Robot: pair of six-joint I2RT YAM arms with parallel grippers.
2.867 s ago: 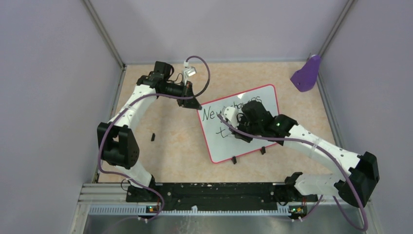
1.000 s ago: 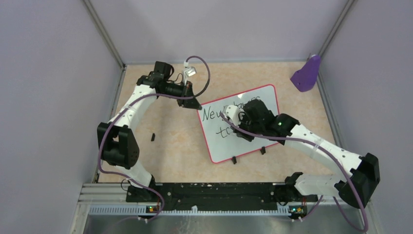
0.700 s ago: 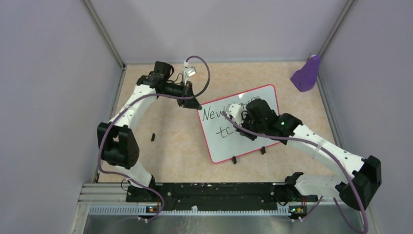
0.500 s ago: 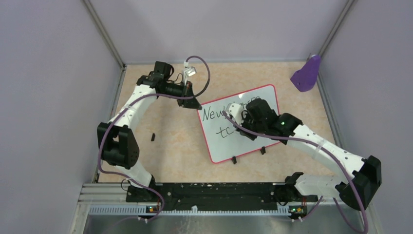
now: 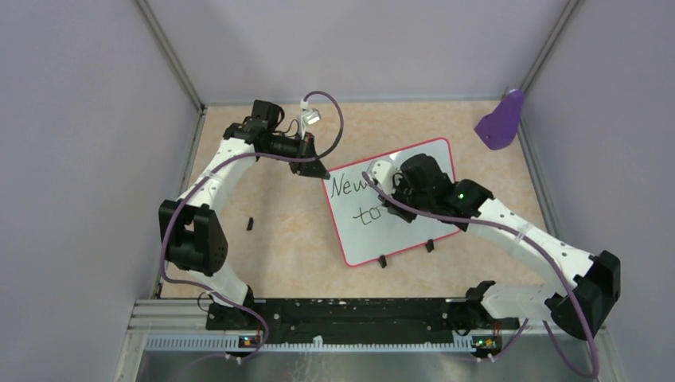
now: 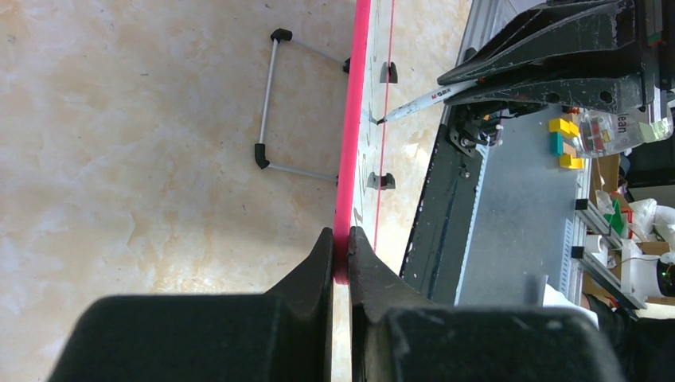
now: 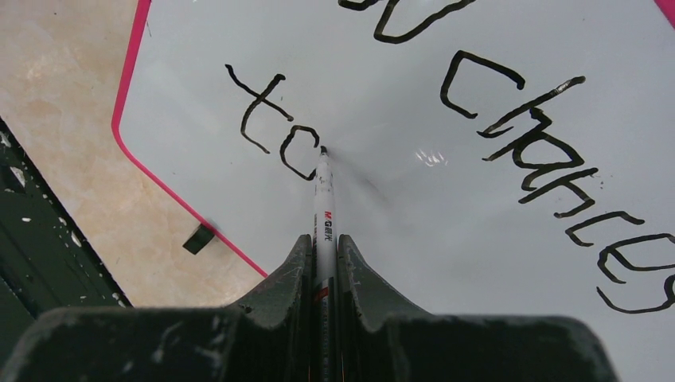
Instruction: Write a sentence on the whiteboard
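Tan table (image 5: 286,239): 1 whiteboard (image 5: 382,235), L pincer (image 6: 341,237) clamped on it; R pincer (image 7: 322,239) grips 1 marker (image 7: 322,191)

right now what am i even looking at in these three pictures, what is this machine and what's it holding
These are two robot arms bolted to the near edge of a table. The wide picture comes from a fixed camera above and behind them. The other two come from a small camera on each wrist, looking out past the arm's end. A whiteboard with a pink rim rests on the table. The left tool pinches its rim, apparently to steady it. The right tool grips a marker whose tip touches the board, partway through the sentence: "New chances" on top, "to" below. A purple object sits in the far right corner.
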